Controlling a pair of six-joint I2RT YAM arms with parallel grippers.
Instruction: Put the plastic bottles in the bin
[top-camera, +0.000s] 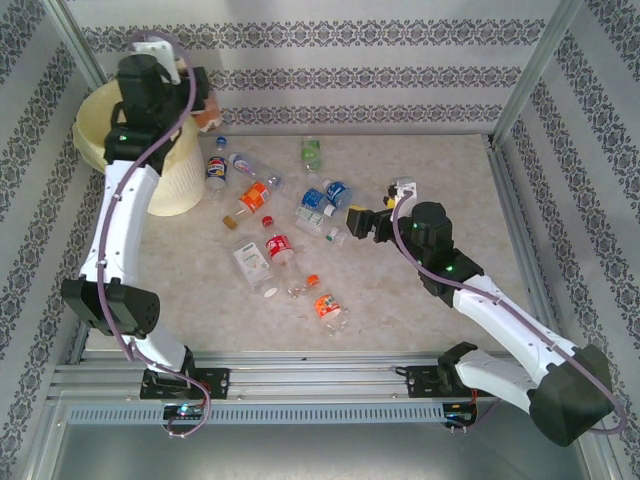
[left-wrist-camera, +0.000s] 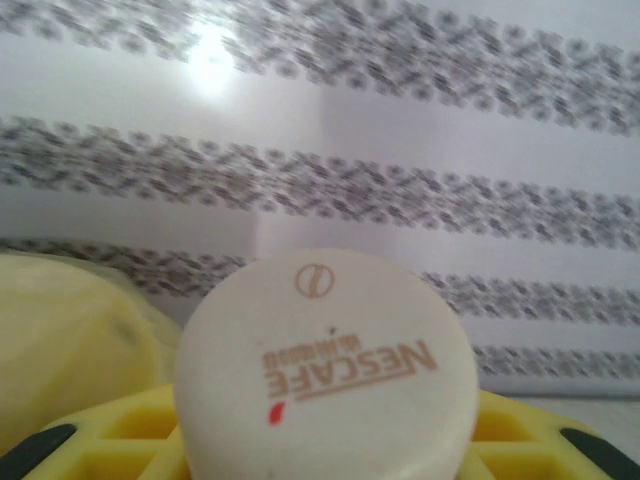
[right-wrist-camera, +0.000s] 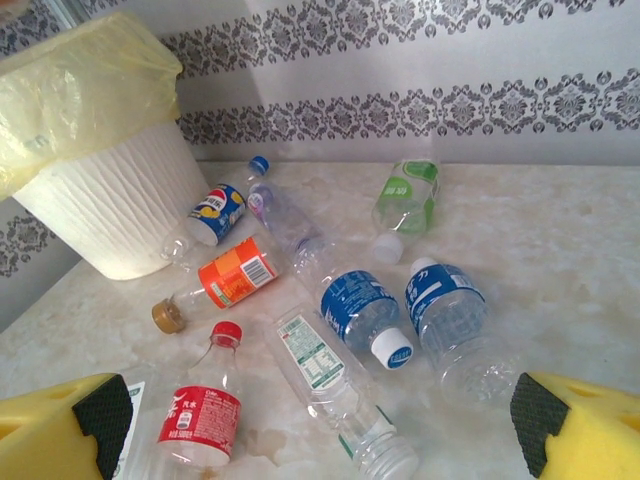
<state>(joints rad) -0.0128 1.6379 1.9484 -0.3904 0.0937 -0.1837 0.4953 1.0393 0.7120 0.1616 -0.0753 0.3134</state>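
Observation:
My left gripper (top-camera: 200, 100) is raised beside the bin's (top-camera: 100, 135) far right rim, shut on a brown-labelled plastic bottle (top-camera: 209, 119). In the left wrist view the bottle's white Nescafe cap (left-wrist-camera: 325, 365) sits between the yellow fingers (left-wrist-camera: 120, 445). My right gripper (top-camera: 362, 222) hovers open over the table, right of the scattered bottles. Below it lie a clear bottle with a white-green label (right-wrist-camera: 330, 365), two blue-labelled ones (right-wrist-camera: 358, 305) (right-wrist-camera: 445, 300), a red-labelled one (right-wrist-camera: 200, 420), an orange one (right-wrist-camera: 232, 275) and a green one (right-wrist-camera: 408, 195). The bin (right-wrist-camera: 110, 215) stands at the far left.
More bottles lie nearer the arms: an orange-labelled one (top-camera: 328, 307) and a white-labelled one (top-camera: 253, 263). A Pepsi bottle (top-camera: 216, 168) rests against the bin's foot. Patterned walls and metal posts close in the table; its right half (top-camera: 470, 200) is bare.

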